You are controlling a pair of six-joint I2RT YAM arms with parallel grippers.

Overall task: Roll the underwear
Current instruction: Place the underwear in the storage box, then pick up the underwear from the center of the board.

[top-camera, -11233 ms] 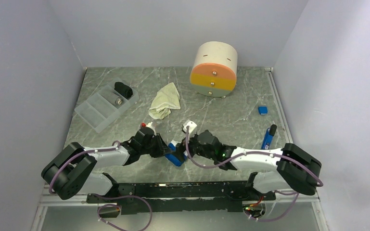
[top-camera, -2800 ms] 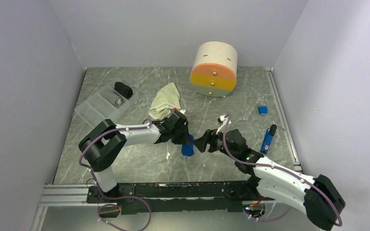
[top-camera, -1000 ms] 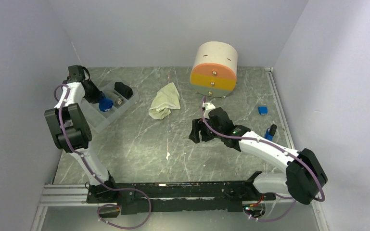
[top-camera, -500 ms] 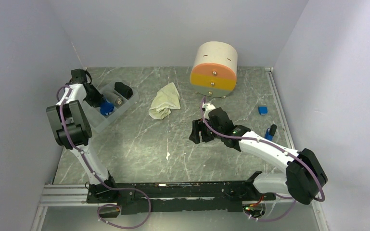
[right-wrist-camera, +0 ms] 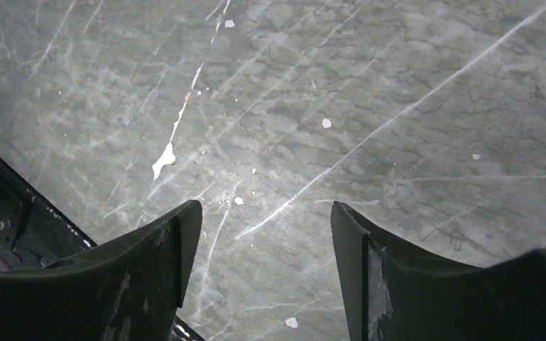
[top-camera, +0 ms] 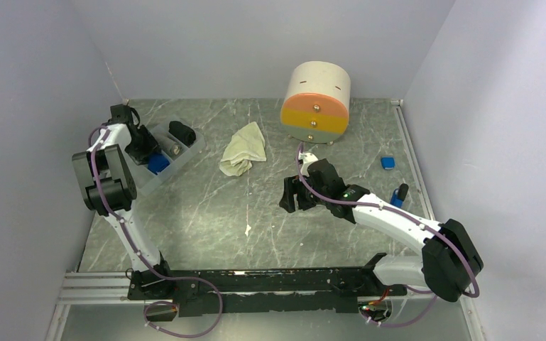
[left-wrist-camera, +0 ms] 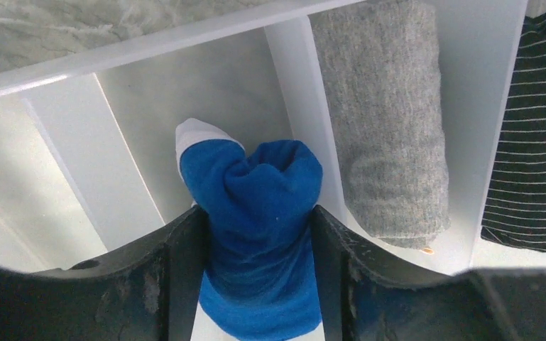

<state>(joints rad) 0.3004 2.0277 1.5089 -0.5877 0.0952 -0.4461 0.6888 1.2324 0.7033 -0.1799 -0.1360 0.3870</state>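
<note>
My left gripper is opening around the rolled royal blue underwear with white trim and releasing it in a compartment of the white divided tray at the back left. The blue roll also shows in the top view. The pale cream-yellow underwear lies crumpled on the table behind the middle. My right gripper is open and empty over bare marble, right of centre.
In the tray, a grey rolled bundle and a black striped bundle lie in the compartments to the right of the blue roll. A round cream, orange and yellow drawer unit stands at the back. Small blue items lie at the right.
My left gripper has carried the blue roll from the table's middle to the tray and lowered it into a compartment. My right arm has stayed still over the last second.
</note>
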